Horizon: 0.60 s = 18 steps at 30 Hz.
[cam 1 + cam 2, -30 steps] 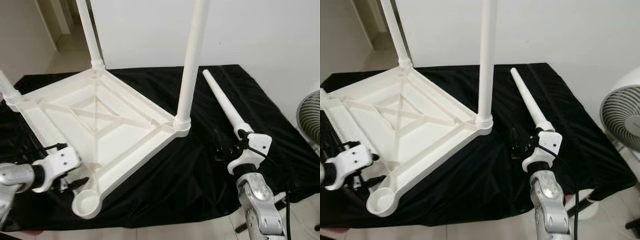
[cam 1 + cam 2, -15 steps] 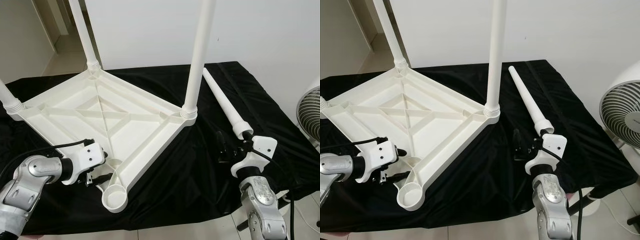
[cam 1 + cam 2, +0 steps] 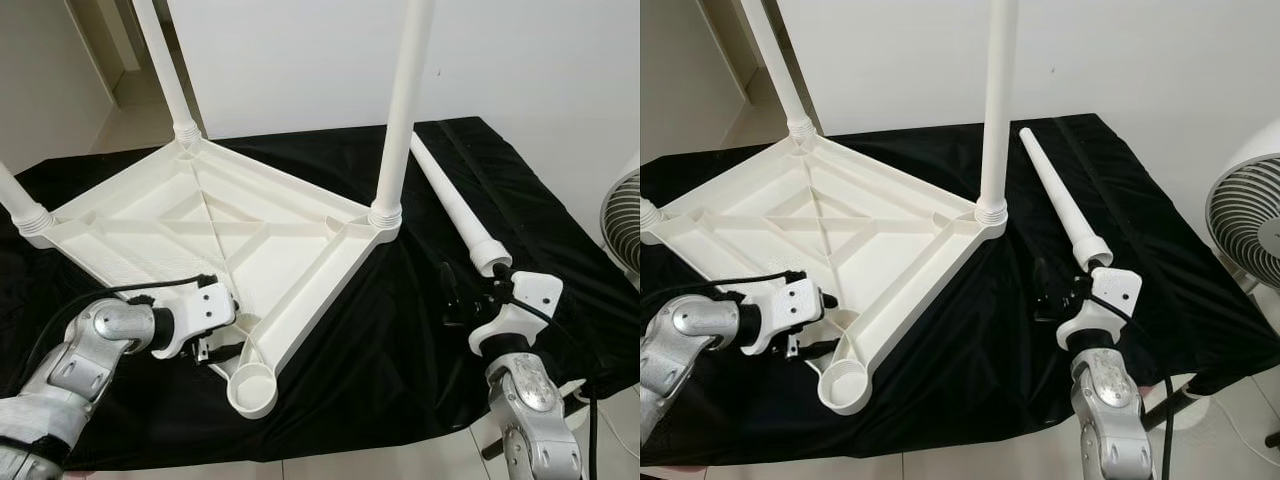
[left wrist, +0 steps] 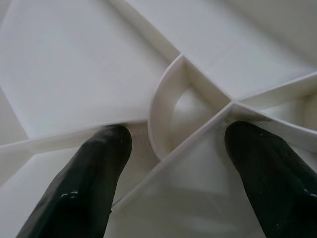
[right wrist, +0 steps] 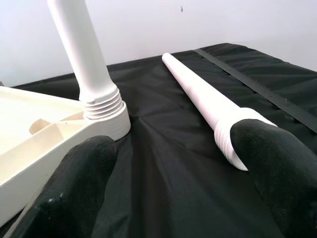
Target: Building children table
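All three screwed-in legs [image 3: 402, 110] run off the top or left edge, so no idea how tall they are. The fan [image 3: 1248, 222] gets chopped by the right edge too.

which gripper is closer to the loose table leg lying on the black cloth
Right. The right gripper is open just short of the loose leg's threaded end. The left gripper is far across, at the upturned tabletop near its empty corner socket.

Tabletop [image 3: 200, 240] upturned on cloth [image 3: 400, 330] — loose leg [image 3: 455, 205] right.
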{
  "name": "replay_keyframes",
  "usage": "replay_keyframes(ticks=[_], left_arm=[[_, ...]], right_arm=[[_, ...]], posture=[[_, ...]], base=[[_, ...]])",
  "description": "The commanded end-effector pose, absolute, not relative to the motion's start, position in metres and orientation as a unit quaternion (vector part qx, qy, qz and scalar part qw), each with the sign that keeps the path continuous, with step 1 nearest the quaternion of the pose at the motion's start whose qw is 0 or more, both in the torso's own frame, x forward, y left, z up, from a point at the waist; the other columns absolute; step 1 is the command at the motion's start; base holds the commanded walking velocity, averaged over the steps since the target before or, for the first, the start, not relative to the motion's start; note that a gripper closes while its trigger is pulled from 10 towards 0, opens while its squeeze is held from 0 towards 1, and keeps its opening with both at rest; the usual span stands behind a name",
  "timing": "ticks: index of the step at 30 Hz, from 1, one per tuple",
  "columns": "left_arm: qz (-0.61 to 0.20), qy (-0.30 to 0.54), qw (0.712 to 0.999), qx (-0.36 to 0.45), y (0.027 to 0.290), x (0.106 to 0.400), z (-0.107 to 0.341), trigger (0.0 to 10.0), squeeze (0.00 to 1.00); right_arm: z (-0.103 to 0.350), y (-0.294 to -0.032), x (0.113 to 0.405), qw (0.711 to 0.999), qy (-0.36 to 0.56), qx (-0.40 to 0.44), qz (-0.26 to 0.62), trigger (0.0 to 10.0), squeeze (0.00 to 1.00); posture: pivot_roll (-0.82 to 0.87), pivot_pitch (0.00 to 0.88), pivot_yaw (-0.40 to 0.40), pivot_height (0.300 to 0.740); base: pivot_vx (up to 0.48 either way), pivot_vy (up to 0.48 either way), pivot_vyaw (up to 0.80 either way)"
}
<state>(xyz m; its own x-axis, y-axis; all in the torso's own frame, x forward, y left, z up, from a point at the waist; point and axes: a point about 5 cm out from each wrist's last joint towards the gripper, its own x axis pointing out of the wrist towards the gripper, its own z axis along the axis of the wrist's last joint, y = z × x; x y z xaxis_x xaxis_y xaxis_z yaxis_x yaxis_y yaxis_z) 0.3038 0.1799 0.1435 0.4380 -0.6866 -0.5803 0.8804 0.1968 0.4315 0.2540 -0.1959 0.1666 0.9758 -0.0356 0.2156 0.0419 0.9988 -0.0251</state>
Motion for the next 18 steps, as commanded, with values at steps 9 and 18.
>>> replay_keyframes(ticks=[9,18], left_arm=[[-0.554,0.170,0.745,0.329,0.182,0.308,0.137,1.2,0.00],[-0.562,0.146,0.754,0.307,0.174,0.315,0.148,0.0,0.00]], right_arm=[[0.165,-0.197,0.251,0.994,-0.101,-0.013,-0.026,10.0,0.00],[0.165,-0.197,0.251,0.994,-0.101,-0.012,-0.030,10.0,0.00]], posture=[[-0.08,0.137,0.099,0.740],[-0.08,0.134,0.107,0.740]], base=[[0.000,0.000,0.00],[0.000,0.000,0.00]])
